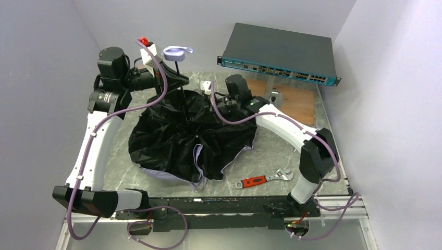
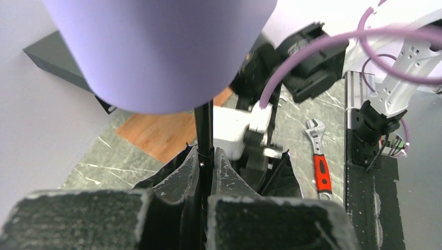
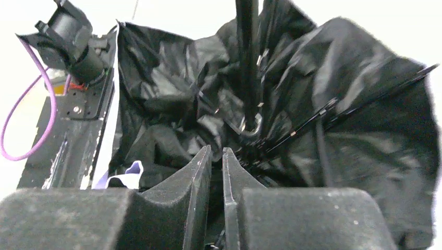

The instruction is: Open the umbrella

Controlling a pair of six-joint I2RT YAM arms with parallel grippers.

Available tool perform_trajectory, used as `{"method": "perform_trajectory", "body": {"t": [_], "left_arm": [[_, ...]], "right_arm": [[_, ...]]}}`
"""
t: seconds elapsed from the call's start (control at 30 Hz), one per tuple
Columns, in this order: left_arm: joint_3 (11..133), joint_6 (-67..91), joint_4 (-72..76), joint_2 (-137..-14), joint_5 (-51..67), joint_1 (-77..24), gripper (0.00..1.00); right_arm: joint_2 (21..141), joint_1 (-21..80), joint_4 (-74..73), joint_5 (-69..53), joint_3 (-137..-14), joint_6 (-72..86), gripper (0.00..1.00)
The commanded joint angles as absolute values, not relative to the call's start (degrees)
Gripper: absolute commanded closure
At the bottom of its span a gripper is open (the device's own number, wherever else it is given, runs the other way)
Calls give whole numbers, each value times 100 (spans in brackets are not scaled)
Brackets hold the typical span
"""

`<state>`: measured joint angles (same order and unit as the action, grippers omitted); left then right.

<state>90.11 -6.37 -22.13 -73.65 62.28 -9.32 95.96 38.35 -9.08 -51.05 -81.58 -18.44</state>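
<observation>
Umbrella handle [image 2: 156, 52]: blurry, cut off at the top.
Umbrella shaft [image 2: 204, 130]: low end hidden between my left fingers [image 2: 180, 179].
My right gripper [image 3: 217, 156]: gap too dark to tell.

On my feed the crinkly-fabric folding umbrella [image 1: 193, 135] is black, with a pale lavender-white strip along its near edge and a lavender handle [image 1: 176, 52]. The stone-look tabletop [image 1: 276, 151] is grey-green with white veins. The silver adjustable wrench [image 1: 262, 179] has a red grip.

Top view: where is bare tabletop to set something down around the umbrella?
Bare marble lies between the umbrella canopy, the right arm and the wrench; a narrow strip runs along the left arm. Crowded at the back, where the left gripper and right gripper work the shaft.
</observation>
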Motion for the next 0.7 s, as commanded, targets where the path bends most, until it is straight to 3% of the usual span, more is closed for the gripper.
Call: {"method": "perform_trajectory", "body": {"t": [0.0, 0.13, 0.27, 0.37, 0.53, 0.67], "left_arm": [[9513, -538, -1725, -7331, 6175, -931, 100], [9676, -463, -1620, -7385, 6075, -904, 100], [9723, -92, -1237, -7464, 5957, -762, 100], [9859, -43, -1077, -7565, 5846, -630, 100], [10176, 495, -804, -7775, 5851, -452, 100], [10446, 554, -802, -7874, 5901, -436, 100]], "right_arm": [[9818, 3867, -690, -5107, -7966, -1772, 87], [10207, 3902, -1026, -5206, -8067, -2005, 89], [10349, 3909, -1300, -5407, -7964, -2354, 83], [10408, 3911, -1494, -5481, -8003, -2490, 75], [10790, 3911, -2427, -5369, -8487, -3235, 49], [11158, 3908, -3399, -5052, -8819, -4299, 44]]}}
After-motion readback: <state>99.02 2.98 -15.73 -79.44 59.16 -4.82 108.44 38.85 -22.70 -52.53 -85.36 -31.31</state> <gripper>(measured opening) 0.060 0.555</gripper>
